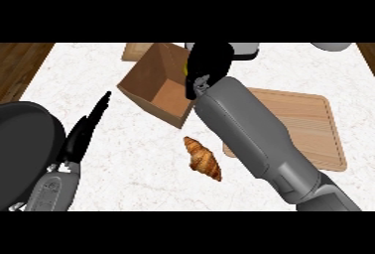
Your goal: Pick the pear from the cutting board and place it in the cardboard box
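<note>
My right hand [207, 62] hangs over the right rim of the open cardboard box [155, 85], fingers curled. A small yellow-green sliver of the pear [196, 78] shows under the fingers; the rest is hidden by the hand. The right forearm crosses the left part of the wooden cutting board [307, 130], whose visible surface is bare. My left hand [84, 130] rests open at the left, fingers straight and pointing up towards the box, apart from it.
A croissant [203, 158] lies on the white counter just below the box. A large black round pan [26, 149] fills the left edge. Grey and white objects [245, 48] sit at the back; dark wood floor borders the counter.
</note>
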Controlling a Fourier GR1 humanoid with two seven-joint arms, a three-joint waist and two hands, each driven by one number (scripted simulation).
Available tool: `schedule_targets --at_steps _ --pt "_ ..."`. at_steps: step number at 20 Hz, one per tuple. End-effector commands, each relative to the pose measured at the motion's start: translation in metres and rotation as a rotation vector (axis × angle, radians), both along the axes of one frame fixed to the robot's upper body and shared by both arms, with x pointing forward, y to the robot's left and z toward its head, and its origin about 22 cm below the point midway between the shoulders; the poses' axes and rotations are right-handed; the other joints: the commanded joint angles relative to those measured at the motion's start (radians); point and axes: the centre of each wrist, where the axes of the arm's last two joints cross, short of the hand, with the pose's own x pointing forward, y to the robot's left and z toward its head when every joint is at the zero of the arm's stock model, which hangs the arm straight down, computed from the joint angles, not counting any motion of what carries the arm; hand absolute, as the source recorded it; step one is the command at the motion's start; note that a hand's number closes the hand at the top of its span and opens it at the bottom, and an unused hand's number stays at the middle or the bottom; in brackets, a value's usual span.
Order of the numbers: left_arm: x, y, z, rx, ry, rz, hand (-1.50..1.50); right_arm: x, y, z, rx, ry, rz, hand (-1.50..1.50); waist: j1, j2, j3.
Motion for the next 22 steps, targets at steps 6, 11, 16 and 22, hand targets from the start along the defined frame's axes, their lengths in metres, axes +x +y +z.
schedule_targets --at_steps 6,11,16,22 --pt "0.004 0.004 0.005 0.011 0.005 0.009 0.0 -0.001 -0.006 -0.013 0.375 -0.331 0.039 -1.5 -0.012 0.005 0.002" --pt "-0.002 0.003 -0.009 0.009 -0.001 -0.002 0.0 -0.006 0.0 -0.008 0.584 -0.458 0.006 -1.5 0.005 0.004 0.0" --pt "0.001 -0.006 0.004 0.006 0.0 0.021 0.0 0.006 -0.021 -0.015 0.765 -0.558 -0.084 -1.5 -0.013 0.0 0.002" --pt "-0.014 0.012 -0.016 -0.005 0.016 0.049 0.0 0.001 -0.052 -0.057 0.819 -0.747 -0.122 -1.5 -0.042 -0.003 0.002"
